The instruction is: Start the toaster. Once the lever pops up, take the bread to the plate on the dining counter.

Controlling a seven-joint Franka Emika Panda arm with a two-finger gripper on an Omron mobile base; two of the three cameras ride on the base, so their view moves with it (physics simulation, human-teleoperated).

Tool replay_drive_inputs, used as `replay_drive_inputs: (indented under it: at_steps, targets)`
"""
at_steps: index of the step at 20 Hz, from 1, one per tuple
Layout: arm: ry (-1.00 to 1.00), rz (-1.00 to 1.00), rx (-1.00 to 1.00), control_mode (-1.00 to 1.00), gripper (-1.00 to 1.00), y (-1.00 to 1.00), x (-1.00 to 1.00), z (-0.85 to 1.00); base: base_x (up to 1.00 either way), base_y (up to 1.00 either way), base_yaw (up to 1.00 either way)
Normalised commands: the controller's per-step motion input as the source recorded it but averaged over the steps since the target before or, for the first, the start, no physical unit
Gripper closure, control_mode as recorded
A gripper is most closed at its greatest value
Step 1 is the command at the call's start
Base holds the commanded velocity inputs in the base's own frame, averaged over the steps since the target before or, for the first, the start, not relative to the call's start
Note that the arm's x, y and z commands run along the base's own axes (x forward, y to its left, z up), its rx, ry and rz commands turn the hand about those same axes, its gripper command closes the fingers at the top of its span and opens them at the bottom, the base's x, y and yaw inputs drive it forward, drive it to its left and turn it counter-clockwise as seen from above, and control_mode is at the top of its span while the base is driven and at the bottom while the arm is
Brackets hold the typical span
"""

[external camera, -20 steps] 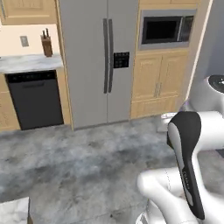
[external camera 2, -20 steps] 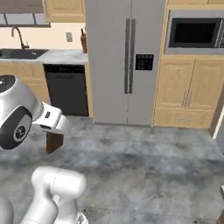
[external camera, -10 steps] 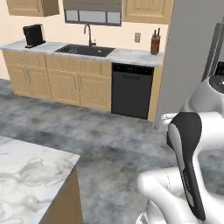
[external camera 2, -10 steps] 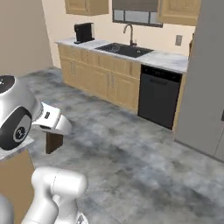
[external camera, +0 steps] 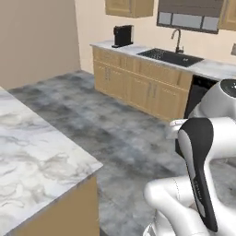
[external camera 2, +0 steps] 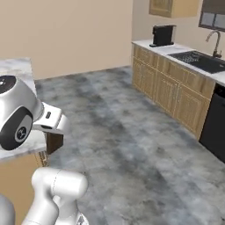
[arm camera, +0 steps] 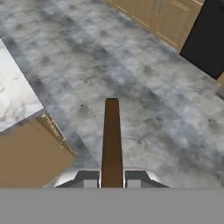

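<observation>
bread (arm camera: 111, 140): centre of hand view, clamped edge-on by the gripper (arm camera: 111, 178)
counter (external camera: 32, 152): lower left
tip: keep the slice level; plate probably farther along

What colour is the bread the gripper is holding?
Dark brown; the bread, clamped edge-on in the gripper, shows best in the hand view.

Grey mottled stone floor (external camera: 115, 133). Beige plain wall (external camera 2: 66, 35). Light wood base cabinets (external camera: 138, 90) under marble worktop with dark inset sink (external camera: 170, 56). Black dishwasher front (external camera 2: 215, 132).
</observation>
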Motion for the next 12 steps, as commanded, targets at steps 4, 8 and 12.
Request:
replay_drive_inputs:
  at_steps: [4, 8, 12]
  targets:
    - [0.00, 0.00, 0.00, 1.00, 1.00, 0.00, 0.00, 0.00, 0.45, -0.42, 0.71]
    - [0.00, 0.00, 0.00, 1.00, 1.00, 0.00, 0.00, 0.00, 0.19, -0.18, 0.74]
    - [0.00, 0.00, 0.00, 1.00, 1.00, 0.00, 0.00, 0.00, 0.00, 0.00, 0.78]
